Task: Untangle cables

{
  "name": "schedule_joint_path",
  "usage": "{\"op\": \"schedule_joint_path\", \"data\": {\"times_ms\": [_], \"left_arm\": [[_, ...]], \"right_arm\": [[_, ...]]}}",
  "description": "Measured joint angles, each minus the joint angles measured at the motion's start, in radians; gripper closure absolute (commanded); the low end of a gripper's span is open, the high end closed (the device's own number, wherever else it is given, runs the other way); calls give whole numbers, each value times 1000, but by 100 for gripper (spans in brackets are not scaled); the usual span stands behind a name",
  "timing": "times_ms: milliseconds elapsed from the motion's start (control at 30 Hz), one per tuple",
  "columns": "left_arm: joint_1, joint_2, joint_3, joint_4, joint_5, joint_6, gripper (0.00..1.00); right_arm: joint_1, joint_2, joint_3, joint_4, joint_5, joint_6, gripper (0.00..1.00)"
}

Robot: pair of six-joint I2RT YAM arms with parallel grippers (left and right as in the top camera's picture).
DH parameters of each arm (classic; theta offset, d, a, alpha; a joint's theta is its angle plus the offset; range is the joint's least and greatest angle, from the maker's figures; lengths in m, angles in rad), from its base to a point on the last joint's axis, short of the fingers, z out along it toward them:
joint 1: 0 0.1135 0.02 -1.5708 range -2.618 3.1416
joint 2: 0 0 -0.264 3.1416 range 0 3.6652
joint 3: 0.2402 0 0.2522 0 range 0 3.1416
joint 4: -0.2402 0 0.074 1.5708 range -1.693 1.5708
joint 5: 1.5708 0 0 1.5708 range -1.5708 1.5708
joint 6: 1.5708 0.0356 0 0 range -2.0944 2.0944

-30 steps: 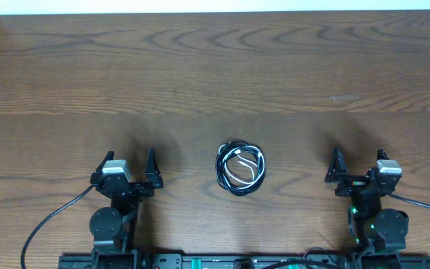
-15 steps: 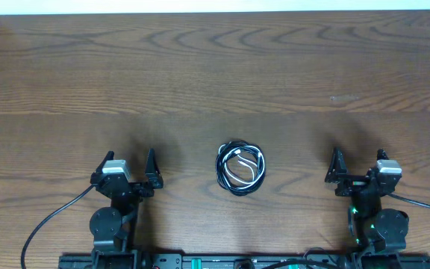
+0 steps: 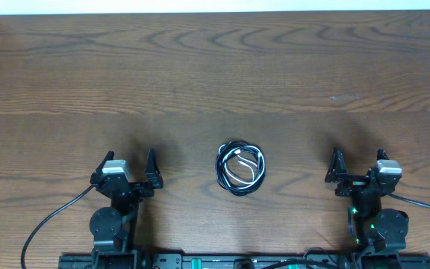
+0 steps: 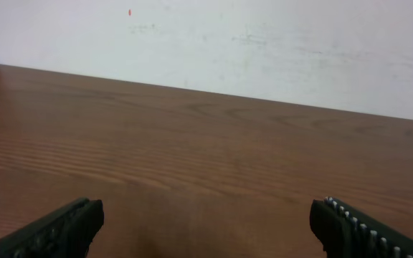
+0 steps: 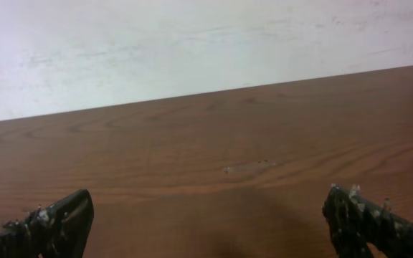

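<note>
Wood-grain table [image 3: 215, 75], dark brown and smooth with long wavy figure, fills our overhead view, a pale wall [image 3: 200, 6] strip along its far edge. At near left we see the left gripper [image 3: 131, 160], black and angular, its jaws spread wide over bare wood. Its wrist camera gives us only the tips of two ribbed black fingers [image 4: 59, 229] at the bottom corners, the rest cut off by the frame. At centre, well apart from both grippers, lie the cables [image 3: 240, 168]: thin black cords wound into a roundish coil flat on the table, with a white one looped inside. How many black cords there are, where they cross and where the plug ends sit, we cannot make out at this size; the coil shows in the overhead view only. At near right the right gripper [image 3: 357, 158] stands likewise wide apart, bare wood between its jaws. Its own fingers [image 5: 52, 226] look nubbed and flecked with pale specks, again cropped at the bottom corners. Beyond them a faint pale scuff [image 5: 248, 167] breaks the grain. Both arm bases [image 3: 107, 224] run off the lower edge of the overhead view.
</note>
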Motion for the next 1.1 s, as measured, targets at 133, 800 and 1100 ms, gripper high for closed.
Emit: {"op": "schedule_joint_path", "data": {"times_ms": [133, 800, 1100], "left_arm": [[0, 0, 0, 0, 0, 0, 2], [0, 0, 0, 17, 41, -25, 2], [0, 1, 0, 66, 140, -217, 2]], "right_arm": [[0, 0, 0, 0, 0, 0, 1], [0, 0, -1, 10, 1, 0, 1], [0, 0, -3, 93, -40, 98, 1]]}}
